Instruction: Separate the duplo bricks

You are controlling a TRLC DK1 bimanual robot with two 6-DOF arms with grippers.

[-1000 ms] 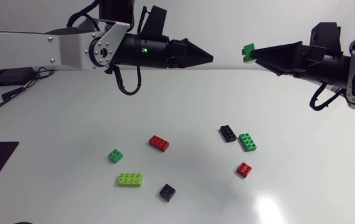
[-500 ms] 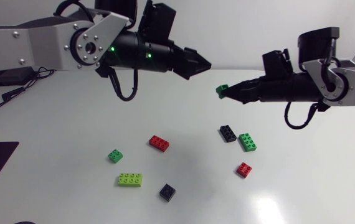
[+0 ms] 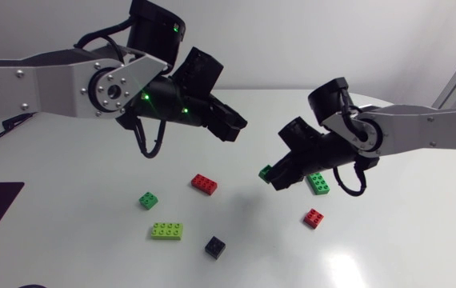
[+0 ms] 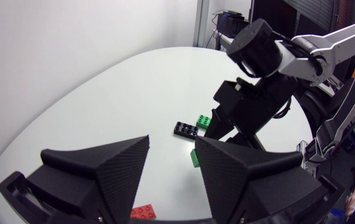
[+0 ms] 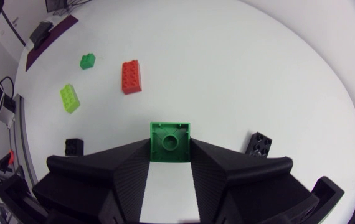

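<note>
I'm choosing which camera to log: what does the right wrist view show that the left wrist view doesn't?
Right wrist only: the lime brick, small green brick and small black brick. Left wrist only: the larger green brick beside the long black brick, and the right arm. Both: the held green brick, the long black brick and the red brick.

Eight duplo bricks share the scene: three green (small green brick [image 3: 148,200], longer green brick [image 3: 318,183], held green brick [image 3: 266,173]), two red (long red brick [image 3: 204,184], small red brick [image 3: 314,218]), two black (small black brick [image 3: 214,246], long black brick [image 4: 185,129]) and one lime brick [image 3: 167,231]. Two arms appear: left arm [image 3: 44,76], right arm [image 3: 428,136].
</note>
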